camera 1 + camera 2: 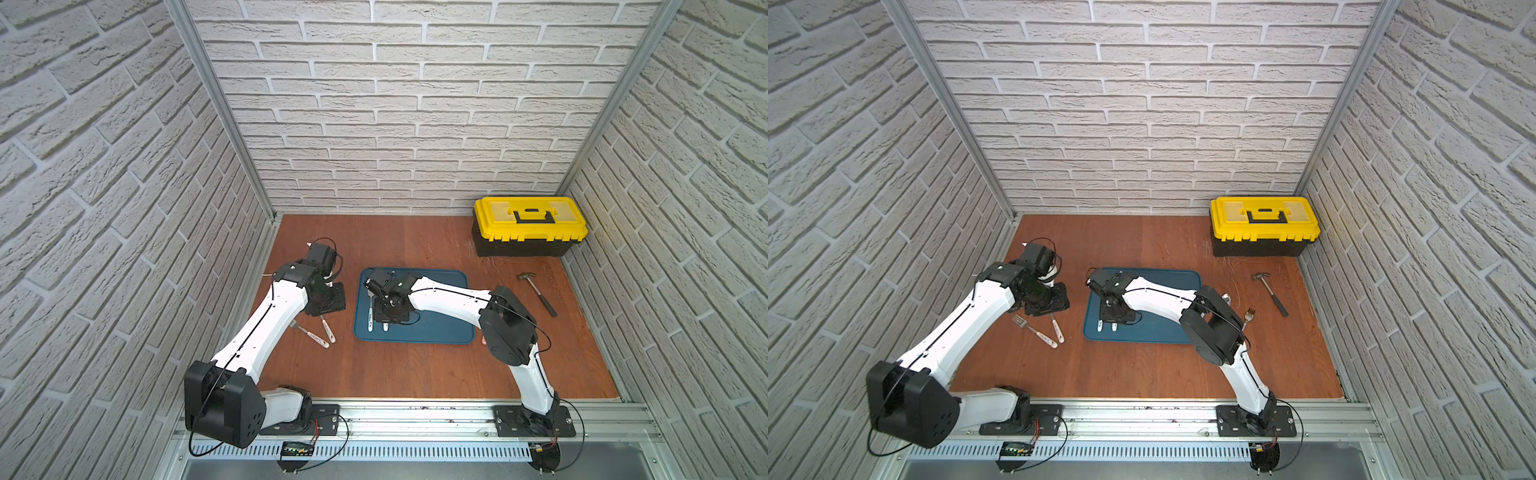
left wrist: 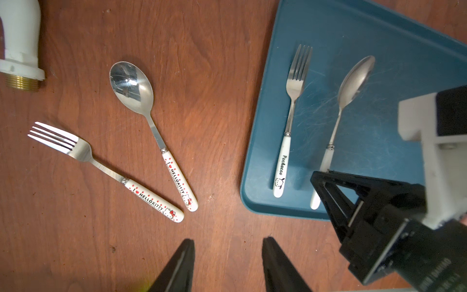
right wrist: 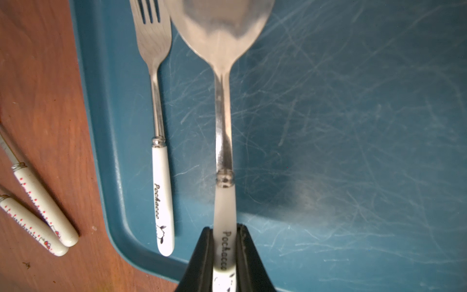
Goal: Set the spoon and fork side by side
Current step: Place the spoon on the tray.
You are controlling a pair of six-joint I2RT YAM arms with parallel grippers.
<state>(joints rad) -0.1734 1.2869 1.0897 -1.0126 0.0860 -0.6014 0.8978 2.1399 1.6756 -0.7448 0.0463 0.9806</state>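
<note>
A white-handled fork [image 3: 158,113] lies on the blue tray [image 3: 353,151] near its left edge. A matching spoon [image 3: 222,101] runs parallel to the fork, a short gap away, bowl pointing the same way. My right gripper [image 3: 224,228] is shut on the spoon's white handle. I cannot tell if the spoon touches the tray. In the left wrist view the fork [image 2: 290,121] and spoon [image 2: 353,86] appear together on the tray [image 2: 379,38]. My left gripper [image 2: 228,240] hangs open over bare wood left of the tray, holding nothing.
A red-dotted fork [image 2: 83,151] and spoon [image 2: 134,86] lie on the wood left of the tray, beside a white pipe fitting [image 2: 20,50]. A yellow toolbox [image 1: 530,224] stands at the back right with a hammer [image 1: 540,293] before it. Another fork [image 1: 1249,316] lies by the right arm's elbow.
</note>
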